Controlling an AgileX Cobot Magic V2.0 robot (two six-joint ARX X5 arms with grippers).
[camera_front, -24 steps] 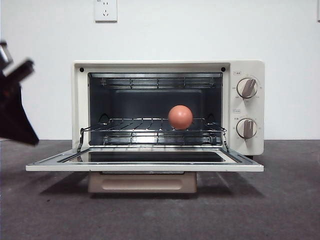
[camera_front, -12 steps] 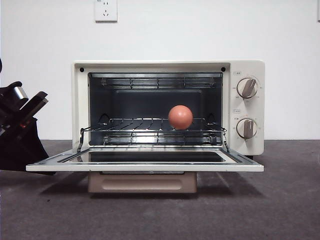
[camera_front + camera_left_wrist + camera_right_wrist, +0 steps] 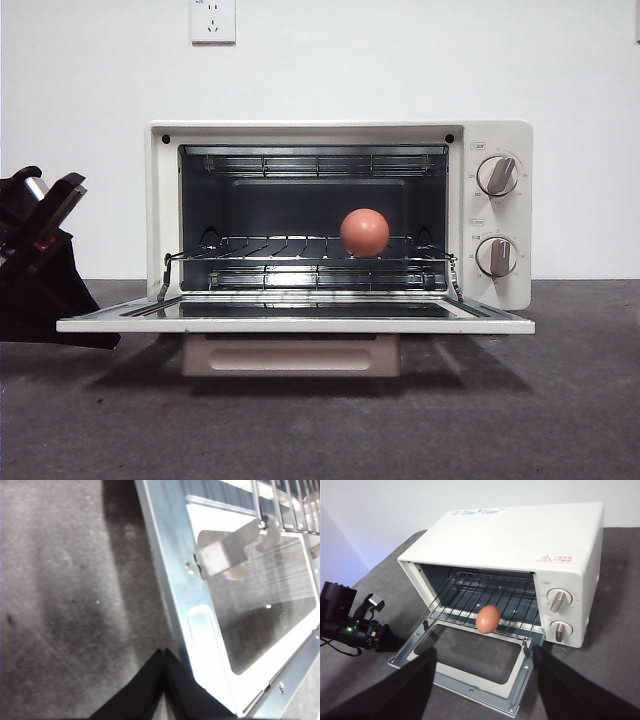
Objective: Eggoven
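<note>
The cream oven (image 3: 340,133) stands with its door (image 3: 300,325) folded down nearly flat. The reddish-brown egg (image 3: 364,232) rests on the wire rack (image 3: 260,250) inside, right of centre, and also shows in the right wrist view as the egg (image 3: 488,618). My left gripper (image 3: 164,653) is shut with nothing in it, its tips at the left edge of the door (image 3: 200,630) near the front corner. In the front view the left gripper (image 3: 100,338) is low at the left. My right gripper (image 3: 485,652) hangs open, high in front of the oven (image 3: 520,535).
The beige door handle (image 3: 290,356) hangs under the open door. Two knobs (image 3: 497,175) sit on the oven's right panel. A wall with a socket (image 3: 213,20) stands close behind. Dark grey table surface (image 3: 560,400) surrounds the oven.
The left arm has come down and in toward the door's left front corner. The door's front edge and handle sit slightly higher than before. The egg has not moved.
</note>
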